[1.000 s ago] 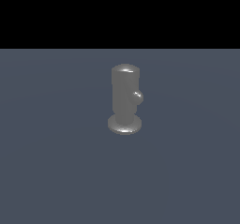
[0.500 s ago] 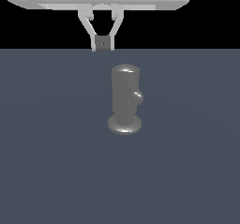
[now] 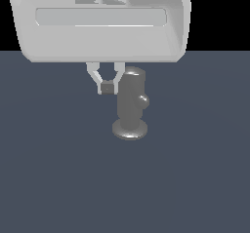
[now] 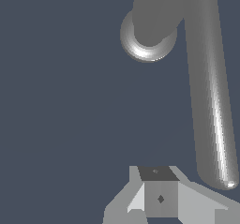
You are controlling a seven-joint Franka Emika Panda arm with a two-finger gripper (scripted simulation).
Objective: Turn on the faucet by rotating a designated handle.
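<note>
The faucet (image 3: 130, 96) is an upright grey cylinder on a round base disc (image 3: 129, 130), mid-scene in the exterior view. Its handle (image 3: 144, 101) shows there end-on as a small round knob on the cylinder's right side. In the wrist view the faucet (image 4: 152, 12) is seen from above, and the handle (image 4: 211, 101) is a long thin rod with a rounded tip. My gripper (image 3: 106, 87) is shut and empty, just left of the cylinder's upper part in the exterior view. In the wrist view my gripper (image 4: 160, 197) sits beside the rod's tip, with a small gap between them.
The faucet stands on a flat dark grey floor (image 3: 58, 178). My large white hand body (image 3: 102, 22) fills the top of the exterior view, against a black background. Nothing else stands on the floor.
My hand has come down into the exterior view from above and more of it shows. The fingertips now sit level with the cylinder's upper part. The faucet and handle have not moved.
</note>
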